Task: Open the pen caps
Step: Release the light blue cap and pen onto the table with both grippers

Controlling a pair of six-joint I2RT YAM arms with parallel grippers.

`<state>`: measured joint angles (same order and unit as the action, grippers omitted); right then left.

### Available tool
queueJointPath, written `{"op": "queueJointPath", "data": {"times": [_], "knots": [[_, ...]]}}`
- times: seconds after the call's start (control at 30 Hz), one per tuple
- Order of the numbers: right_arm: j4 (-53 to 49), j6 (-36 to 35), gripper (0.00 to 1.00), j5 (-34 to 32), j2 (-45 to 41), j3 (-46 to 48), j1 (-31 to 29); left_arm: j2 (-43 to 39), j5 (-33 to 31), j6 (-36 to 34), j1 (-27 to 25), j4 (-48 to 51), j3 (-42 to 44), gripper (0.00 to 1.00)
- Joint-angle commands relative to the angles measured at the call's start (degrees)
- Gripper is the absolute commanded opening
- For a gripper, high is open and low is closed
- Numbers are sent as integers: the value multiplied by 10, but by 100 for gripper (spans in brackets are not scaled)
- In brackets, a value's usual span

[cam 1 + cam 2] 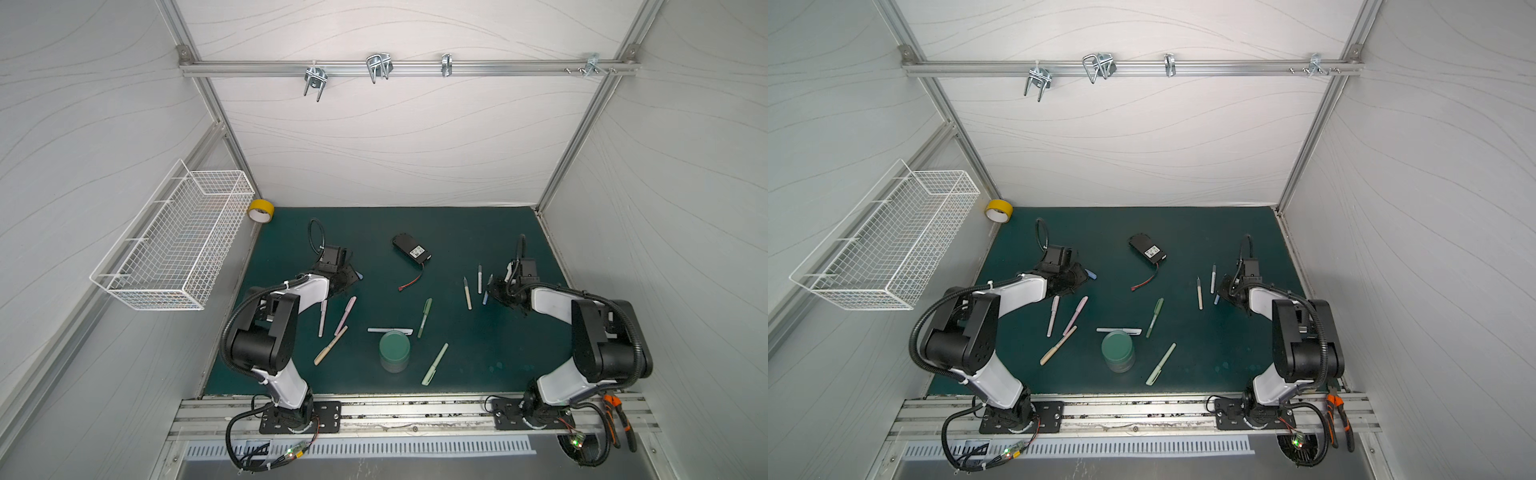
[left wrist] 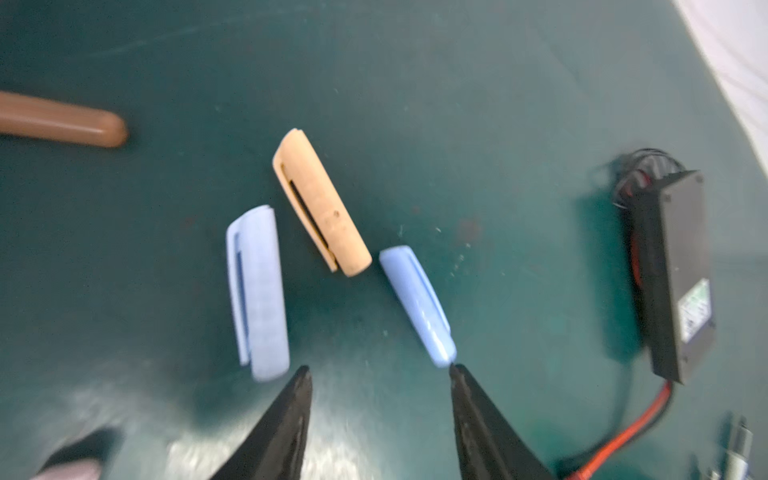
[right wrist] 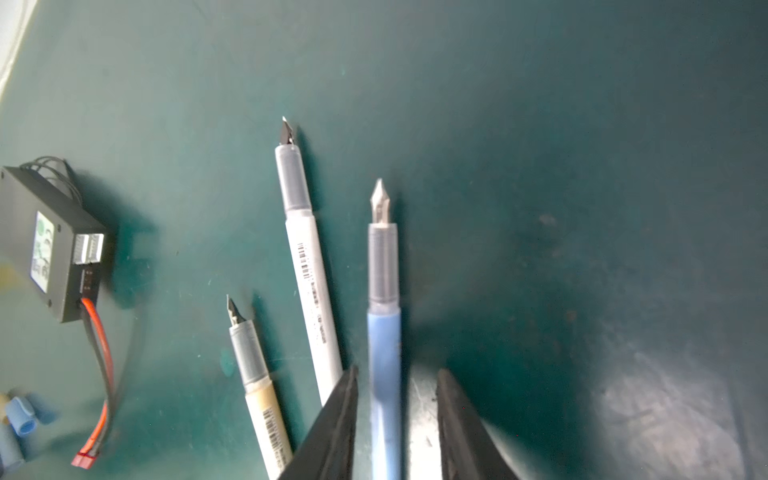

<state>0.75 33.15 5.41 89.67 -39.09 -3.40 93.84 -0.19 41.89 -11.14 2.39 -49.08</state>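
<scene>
Between the fingers of my left hand (image 2: 380, 372) I have nothing: they stand well apart over the green tabletop (image 2: 519, 124), and one fingertip (image 2: 459, 376) just meets the end of a blue cap (image 2: 415, 303). Next to that lie a paler blue cap (image 2: 257, 291) and a tan cap (image 2: 320, 203), loose and close together, with narrow gaps between them.

My right hand (image 3: 398, 370) is partly open as well. The blue pen (image 3: 384, 353) lies flat between its fingers, nib bare, close to one finger with a clear gap at the other, so I read it as not gripped. Beside it lie a white pen (image 3: 309, 270) and a tan pen (image 3: 257, 386), both uncapped, nibs pointing the same way.

In both top views the left hand sits left of centre and the right hand right of centre, well apart. Between them, toward the upper middle of the tabletop, lies a black battery pack (image 1: 411, 249) with a red wire (image 1: 413, 282). Lower centre, six capped pens (image 1: 345, 316) are scattered around a round green tub (image 1: 395, 351), a white one just beside it.
</scene>
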Motion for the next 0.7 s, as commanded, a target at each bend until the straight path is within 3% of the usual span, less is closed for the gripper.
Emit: {"op": "queueJointPath", "data": {"times": [0.0, 0.3, 0.47, 0.67], "knots": [[-30, 6, 41, -18, -14, 11, 3, -48, -2, 8, 1, -26, 16, 56], [-34, 2, 50, -36, -194, 48, -40, -204, 14, 3, -38, -31, 109, 60], [-128, 1, 54, -70, -294, 22, -111, -309, 47, 24, -76, -51, 172, 63], [-245, 32, 52, -60, -323, -34, -196, -387, 89, 12, -91, -34, 202, 63]]}}
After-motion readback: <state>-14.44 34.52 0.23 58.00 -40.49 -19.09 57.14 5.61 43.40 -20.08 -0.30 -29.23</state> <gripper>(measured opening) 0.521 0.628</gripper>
